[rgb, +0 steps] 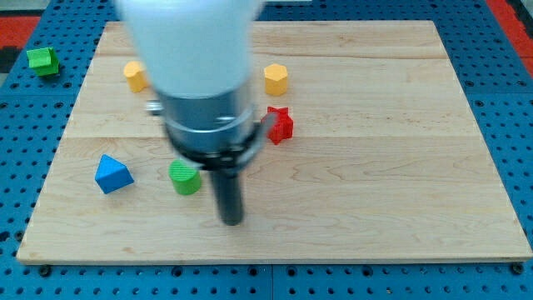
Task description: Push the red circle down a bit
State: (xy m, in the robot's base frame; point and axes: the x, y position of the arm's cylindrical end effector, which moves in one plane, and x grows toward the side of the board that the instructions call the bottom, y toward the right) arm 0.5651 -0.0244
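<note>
- Searching the bench (pixel 400 208) for the red circle gives nothing: no such block is seen. It is judged to be hidden behind the blurred white and grey arm (pixel 200 75), which covers much of the bench's middle.
- No jaws are fitted, so nothing can be opened, closed or held. The arm ends in a dark rod, and my tip (pixel 231 222) is set on the wood near the bench's 6 o'clock edge.
- The green cylinder (pixel 185 177) is found near my tip at its 10 o'clock, apart from it and not touched.
- The red star (pixel 281 125) is seen at 1 o'clock from my tip, just beside the arm's body. It is not the task's block and is best left alone.
- Two yellow blocks are placed toward the 12 o'clock edge: one (pixel 135 75) at 11 o'clock from my tip, and a hexagon (pixel 276 79) beyond the red star.
- The blue triangle (pixel 112 173) is seen at 9 o'clock from the green cylinder, and a green block (pixel 42 60) lies off the bench on the blue pegboard (pixel 500 50).
- A push toward 6 o'clock is judged to need my tip on the circle's 12 o'clock side. It is not so placed, but is judged to be on the circle's 6 o'clock side.
</note>
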